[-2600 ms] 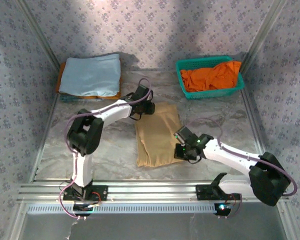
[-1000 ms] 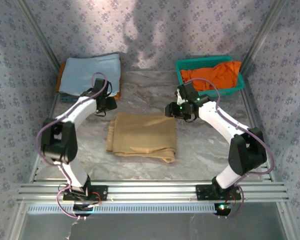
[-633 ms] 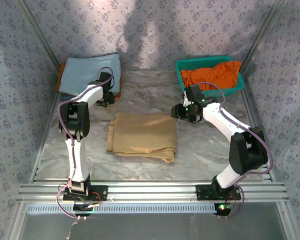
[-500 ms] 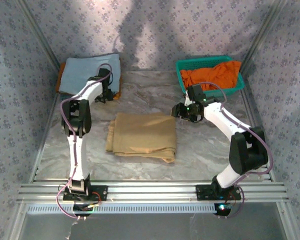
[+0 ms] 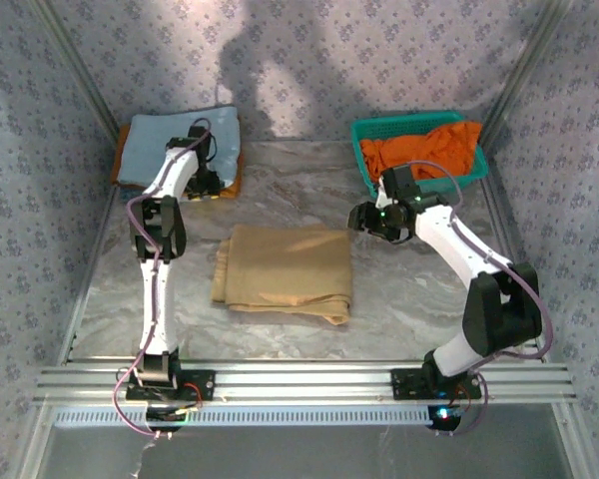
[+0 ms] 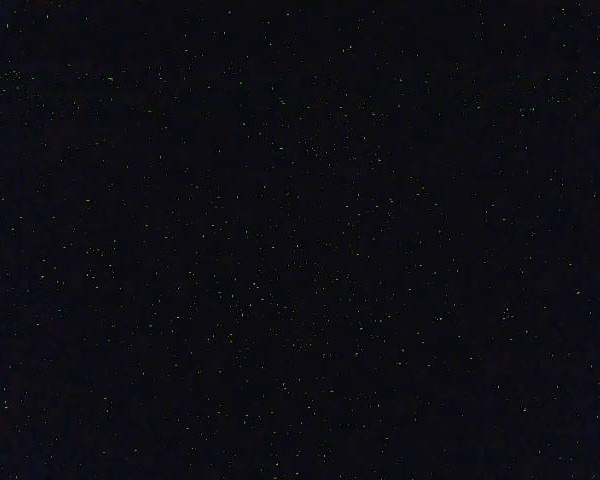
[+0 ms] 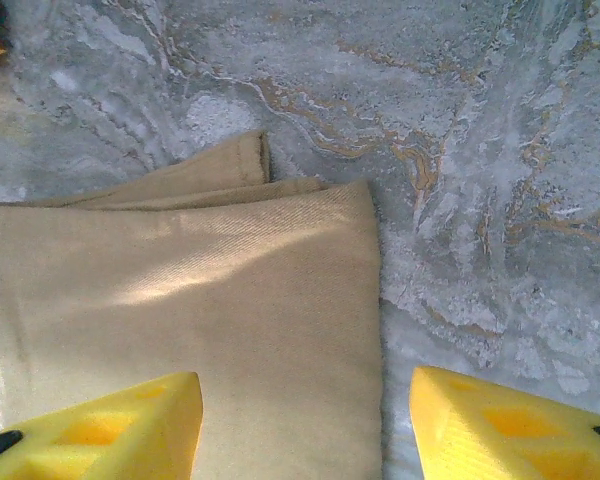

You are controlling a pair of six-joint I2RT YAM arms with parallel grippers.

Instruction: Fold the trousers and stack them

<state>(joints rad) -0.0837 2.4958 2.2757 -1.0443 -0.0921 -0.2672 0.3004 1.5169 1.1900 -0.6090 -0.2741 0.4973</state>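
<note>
trousers folded mid-table, right jaws spread, left jaws unreadable

from the top view, reading clock directions from the table's centre with the arm bases at 6, you have the trousers [image 5: 285,274] lying at the middle of the table [image 5: 409,289]. they are folded into a flat tan rectangle, long side running 9 to 3, with a looser edge along the 6 o'clock side.

your right gripper [image 5: 363,218] sits just off the trousers' corner at about 2 o'clock. in the right wrist view its two yellow fingers [image 7: 100,425] stand spread apart with nothing pinched. the trousers [image 7: 180,290] lie flat beneath them, and the cloth's folded edge runs down between the fingers with bare marbled table [image 7: 460,150] beside it.

your left gripper [image 5: 204,186] is out at 11 o'clock, at the near edge of the light blue cloth [image 5: 145,150]. its wrist view is black and the top view is too small, so you cannot tell how its jaws stand or whether they touch the cloth.

at 1 o'clock the teal basket [image 5: 365,168] holds the orange garment [image 5: 424,152], well apart from the trousers.
</note>
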